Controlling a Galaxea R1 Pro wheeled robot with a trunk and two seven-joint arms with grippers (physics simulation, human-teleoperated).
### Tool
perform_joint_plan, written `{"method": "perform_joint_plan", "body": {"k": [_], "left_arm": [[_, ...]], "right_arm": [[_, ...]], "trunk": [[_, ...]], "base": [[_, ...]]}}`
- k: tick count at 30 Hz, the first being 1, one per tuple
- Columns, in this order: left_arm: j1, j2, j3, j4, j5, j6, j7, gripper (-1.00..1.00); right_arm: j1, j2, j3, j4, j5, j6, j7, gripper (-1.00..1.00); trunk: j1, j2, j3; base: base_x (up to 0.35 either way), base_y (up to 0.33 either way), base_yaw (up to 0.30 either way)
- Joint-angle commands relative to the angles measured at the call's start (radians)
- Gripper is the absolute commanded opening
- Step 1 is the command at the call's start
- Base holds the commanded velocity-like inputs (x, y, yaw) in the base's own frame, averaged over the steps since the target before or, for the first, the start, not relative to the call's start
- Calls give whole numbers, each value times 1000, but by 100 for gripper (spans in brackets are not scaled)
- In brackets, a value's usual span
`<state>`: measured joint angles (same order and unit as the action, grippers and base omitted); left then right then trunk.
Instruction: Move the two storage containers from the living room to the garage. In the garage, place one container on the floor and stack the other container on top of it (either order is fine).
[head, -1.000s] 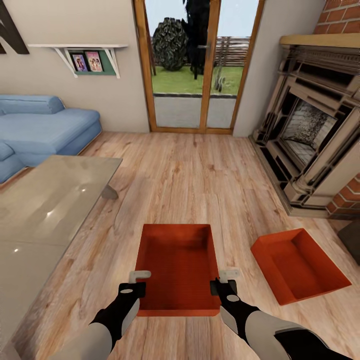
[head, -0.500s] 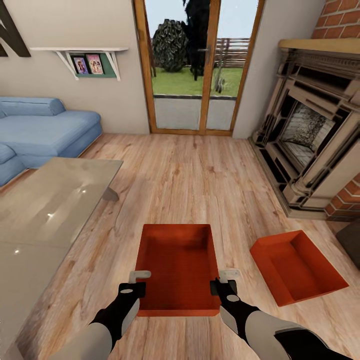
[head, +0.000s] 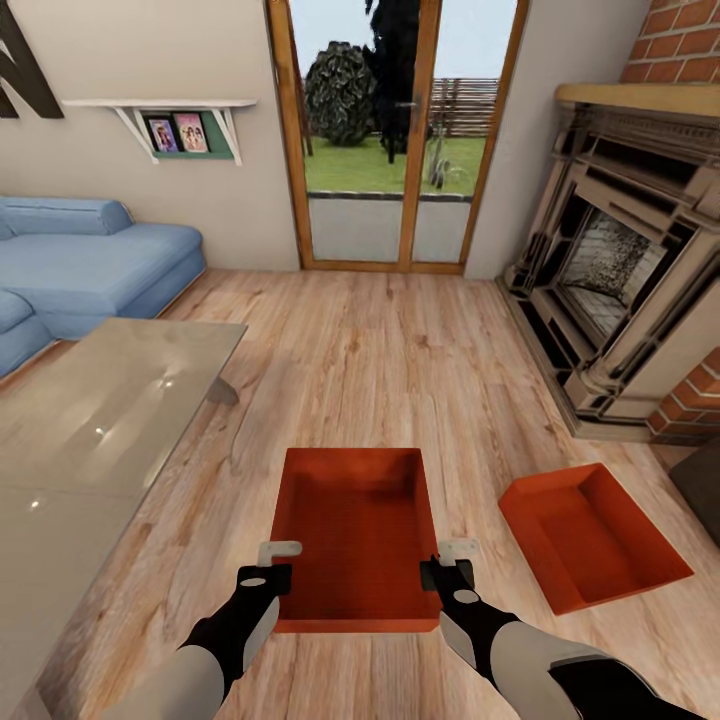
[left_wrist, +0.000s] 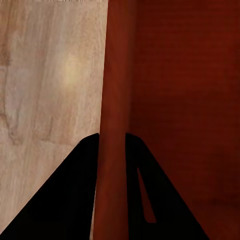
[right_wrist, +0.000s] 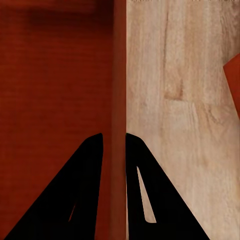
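Note:
In the living room, one red-orange storage container (head: 355, 535) is held low in front of me over the wood planks. My left gripper (head: 272, 565) is shut on its left wall (left_wrist: 114, 100), and my right gripper (head: 450, 562) is shut on its right wall (right_wrist: 119, 75). In each wrist view the thin wall runs between the two black fingers, at the left gripper (left_wrist: 112, 137) and at the right gripper (right_wrist: 114, 136). The second storage container (head: 590, 535) lies at an angle on the planks to the right, and its corner (right_wrist: 233, 85) shows in the right wrist view. The garage is out of view.
A glass coffee table (head: 90, 420) fills the left side, with a blue sofa (head: 90, 260) behind it. A brick fireplace (head: 620, 270) lines the right wall, and a dark object (head: 705, 490) sits at the right edge. A glass door (head: 390, 130) stands straight ahead across open wood floor.
The whole room has shifted slightly in the picture, so the camera has moved. The held container and both grippers keep their place in the view, still gripping the walls.

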<state>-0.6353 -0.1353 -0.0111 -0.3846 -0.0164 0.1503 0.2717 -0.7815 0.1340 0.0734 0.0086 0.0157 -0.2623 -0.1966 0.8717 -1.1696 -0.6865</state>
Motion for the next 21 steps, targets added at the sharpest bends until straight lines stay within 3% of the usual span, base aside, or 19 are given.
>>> {"method": "perform_joint_plan", "body": {"k": [1, 21], "left_arm": [[0, -1, 10, 1, 7, 8, 8, -100], [0, -1, 11, 1, 7, 8, 8, -100]], "right_arm": [[-1, 2, 2, -2, 17, -4, -3, -100], [-1, 1, 2, -2, 18, -5, -3, -100]], "trunk": [[0, 0, 1], [0, 0, 32]], "base": [[0, 0, 0], [0, 0, 0]]}}
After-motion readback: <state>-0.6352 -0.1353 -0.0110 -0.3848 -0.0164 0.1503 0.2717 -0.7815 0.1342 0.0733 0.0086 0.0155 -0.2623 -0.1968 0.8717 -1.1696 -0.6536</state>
